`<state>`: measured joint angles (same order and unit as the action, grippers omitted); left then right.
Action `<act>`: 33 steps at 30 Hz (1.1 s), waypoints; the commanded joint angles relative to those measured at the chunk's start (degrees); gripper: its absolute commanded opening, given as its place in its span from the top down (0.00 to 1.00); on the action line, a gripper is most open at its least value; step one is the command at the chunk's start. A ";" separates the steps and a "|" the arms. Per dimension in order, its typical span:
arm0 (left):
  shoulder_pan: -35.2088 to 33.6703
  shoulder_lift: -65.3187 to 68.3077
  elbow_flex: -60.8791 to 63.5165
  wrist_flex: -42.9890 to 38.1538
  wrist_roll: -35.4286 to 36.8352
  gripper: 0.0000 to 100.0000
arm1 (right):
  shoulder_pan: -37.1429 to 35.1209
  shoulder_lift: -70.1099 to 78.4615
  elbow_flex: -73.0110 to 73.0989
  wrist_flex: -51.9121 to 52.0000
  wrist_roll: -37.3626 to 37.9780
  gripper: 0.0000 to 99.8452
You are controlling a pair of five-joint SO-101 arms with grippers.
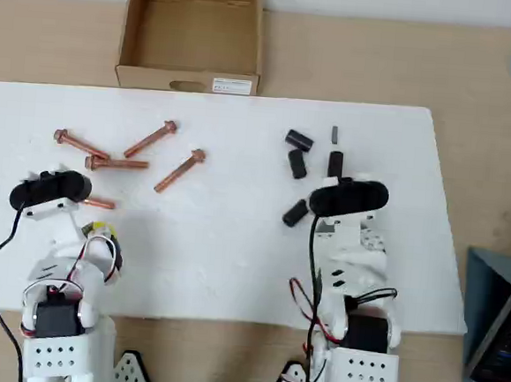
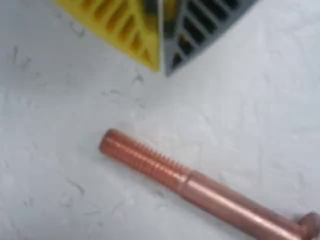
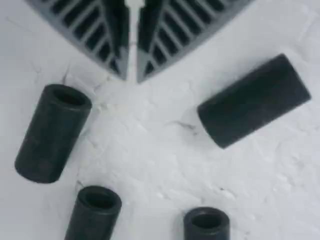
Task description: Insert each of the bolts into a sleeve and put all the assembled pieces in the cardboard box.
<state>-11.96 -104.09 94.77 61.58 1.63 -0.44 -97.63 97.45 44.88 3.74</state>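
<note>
The left gripper [image 2: 161, 64] hangs low over the white mat [image 1: 225, 242], its yellow and grey fingers pressed together with nothing between them. It sits just beside the threaded end of a copper bolt [image 2: 200, 187] lying flat, and four more bolts [image 1: 151, 139] lie scattered farther out on the mat's left part. The right gripper [image 3: 131, 75] hovers over the mat's right part with its two grey fingers drawn to a bare slit and nothing held, and four black sleeves [image 3: 52, 132] lie loose on their sides near its tips. The cardboard box [image 1: 135, 31] stands open on the worktop [image 1: 55, 42], just beyond the mat's far edge.
</note>
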 commanded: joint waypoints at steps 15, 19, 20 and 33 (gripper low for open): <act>0.26 -0.31 -0.44 -1.14 -0.09 1.00 | -0.57 -1.19 -0.04 0.26 -0.35 0.99; -0.44 -0.31 -0.44 -1.14 -0.26 1.00 | -0.57 -1.19 -0.04 0.26 -0.44 0.99; -0.44 -0.31 -0.44 -1.14 -0.35 1.00 | -0.57 -1.19 -0.04 0.26 -0.44 0.99; -3.16 0.13 -14.33 5.36 -4.57 0.99 | -0.75 -0.22 -18.59 16.26 0.09 0.99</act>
<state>-15.56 -104.09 86.77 63.60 -2.59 -0.44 -97.80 87.16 57.19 3.74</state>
